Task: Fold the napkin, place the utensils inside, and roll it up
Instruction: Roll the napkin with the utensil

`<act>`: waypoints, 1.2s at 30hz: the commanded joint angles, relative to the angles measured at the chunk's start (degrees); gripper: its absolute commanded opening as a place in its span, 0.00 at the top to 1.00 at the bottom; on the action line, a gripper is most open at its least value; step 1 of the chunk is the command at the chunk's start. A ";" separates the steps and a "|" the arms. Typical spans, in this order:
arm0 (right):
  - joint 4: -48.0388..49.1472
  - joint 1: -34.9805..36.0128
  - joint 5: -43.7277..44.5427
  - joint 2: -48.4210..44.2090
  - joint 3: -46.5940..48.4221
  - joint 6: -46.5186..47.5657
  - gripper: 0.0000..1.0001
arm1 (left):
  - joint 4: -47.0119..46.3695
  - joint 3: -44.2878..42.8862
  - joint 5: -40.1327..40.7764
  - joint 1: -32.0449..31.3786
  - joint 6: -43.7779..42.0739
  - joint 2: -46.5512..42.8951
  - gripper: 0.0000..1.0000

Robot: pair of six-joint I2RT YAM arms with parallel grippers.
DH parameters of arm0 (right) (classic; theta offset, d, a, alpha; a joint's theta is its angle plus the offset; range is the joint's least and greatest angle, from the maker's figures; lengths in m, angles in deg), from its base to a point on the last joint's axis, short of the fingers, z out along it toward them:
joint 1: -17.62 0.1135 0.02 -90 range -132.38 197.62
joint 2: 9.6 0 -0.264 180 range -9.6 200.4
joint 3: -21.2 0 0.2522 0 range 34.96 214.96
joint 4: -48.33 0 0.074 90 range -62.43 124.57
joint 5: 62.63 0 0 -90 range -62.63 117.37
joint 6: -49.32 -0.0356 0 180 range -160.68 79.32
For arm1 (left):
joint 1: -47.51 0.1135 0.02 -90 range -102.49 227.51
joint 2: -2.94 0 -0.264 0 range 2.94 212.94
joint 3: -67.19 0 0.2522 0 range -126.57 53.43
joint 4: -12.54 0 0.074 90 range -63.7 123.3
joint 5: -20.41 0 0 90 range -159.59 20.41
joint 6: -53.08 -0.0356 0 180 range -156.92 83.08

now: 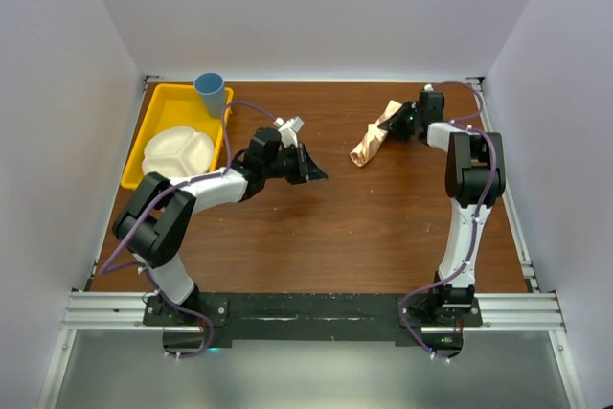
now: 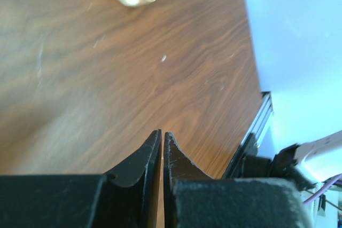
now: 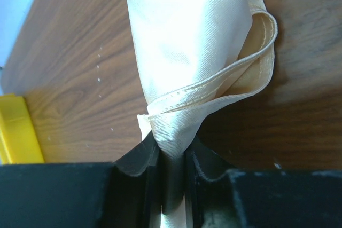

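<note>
Brown wood-grain table (image 1: 335, 227), white walls around it. My right gripper (image 3: 170, 150) pinches one end of the soft peach-orange cloth napkin (image 1: 372, 143), which lies bundled in a loose roll just right of the table's centre, toward the back. My left gripper (image 2: 162, 138) hovers mid-table, jaws nearly touching, holding nothing. Slim silver fork: not visible; possibly inside the roll, I cannot tell. Step in hand, by my judgement: finishing the roll. Next move calls for a release that leaves the cloth wound.
</note>
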 commanded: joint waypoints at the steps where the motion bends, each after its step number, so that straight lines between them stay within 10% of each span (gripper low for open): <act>1: 1.65 0.45 -0.71 3.14 0.62 -4.45 0.77 | -10.09 -7.83 -3.56 0.21 3.15 5.79 0.90; 6: -0.02 0.36 0.26 2.18 1.24 -3.31 0.46 | -12.55 -18.20 -5.84 0.39 3.77 14.93 0.89; 21: -11.44 -3.50 2.28 -3.53 1.69 8.46 0.09 | -16.24 -38.51 -6.72 0.04 2.01 32.53 0.90; 36: -16.45 -3.42 -2.99 -3.01 16.44 14.97 0.36 | -14.67 -58.81 -8.22 -2.86 4.30 48.53 0.95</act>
